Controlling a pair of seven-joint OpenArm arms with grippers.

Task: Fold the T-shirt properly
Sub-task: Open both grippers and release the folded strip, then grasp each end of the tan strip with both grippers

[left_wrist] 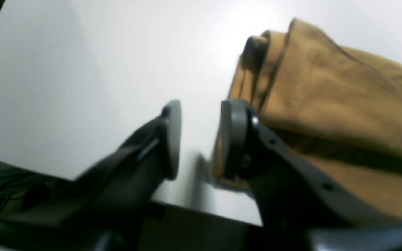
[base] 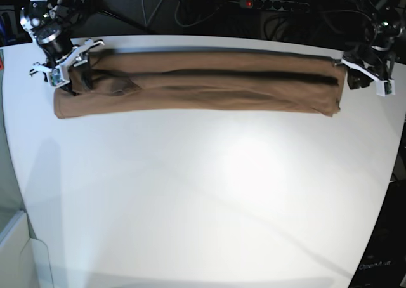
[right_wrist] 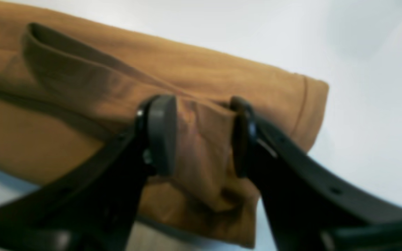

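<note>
T-shirt [base: 203, 85]: folded into a long narrow band along the far edge of the table [base: 203, 205]. Left end effector [left_wrist: 201, 139]: jaws apart, empty, just beside one end. Right end effector [right_wrist: 202, 136]: jaws apart, straddling a loose fold at the other end, not clamped. Next, likely: regrip both ends evenly, lift level, fold end to end

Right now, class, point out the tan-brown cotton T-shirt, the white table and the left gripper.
tan-brown cotton T-shirt [base: 203, 91], base view, middle of the long folded strip.
white table [base: 209, 199], base view, bare top in front of the shirt.
left gripper [left_wrist: 201, 139], left wrist view, gap midway between its grey fingertips.
</note>
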